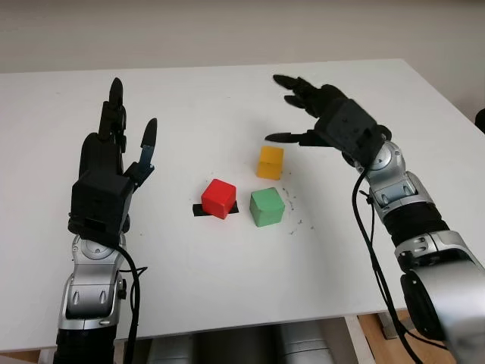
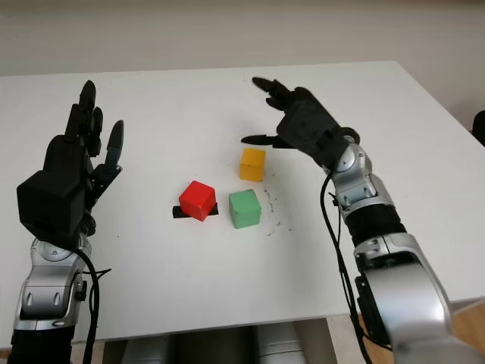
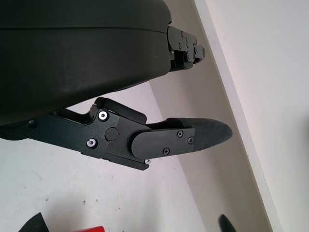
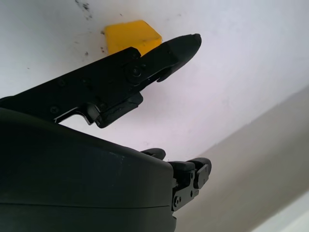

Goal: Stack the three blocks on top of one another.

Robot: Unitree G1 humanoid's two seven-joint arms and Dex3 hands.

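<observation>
Your left hand [image 1: 114, 163] stands raised over the near-left part of the white table [image 1: 197, 273], open and holding nothing, fingers pointing up and away from you. Your right hand [image 1: 322, 114] hangs open and empty above the table farther back on the right, its thumb reaching toward the yellow block [image 1: 270, 161] just beside and below it. Nearer you, the red block [image 1: 218, 198] sits on a black strip of tape [image 1: 198, 210], with the green block [image 1: 267, 206] just beside it to the right; the yellow block lies behind the green one, apart from both. None is stacked. Bare tabletop spreads around the three blocks, out to the near edge, and past your right hand to the far edge, with the pale wall [image 1: 227, 30] beyond.
</observation>
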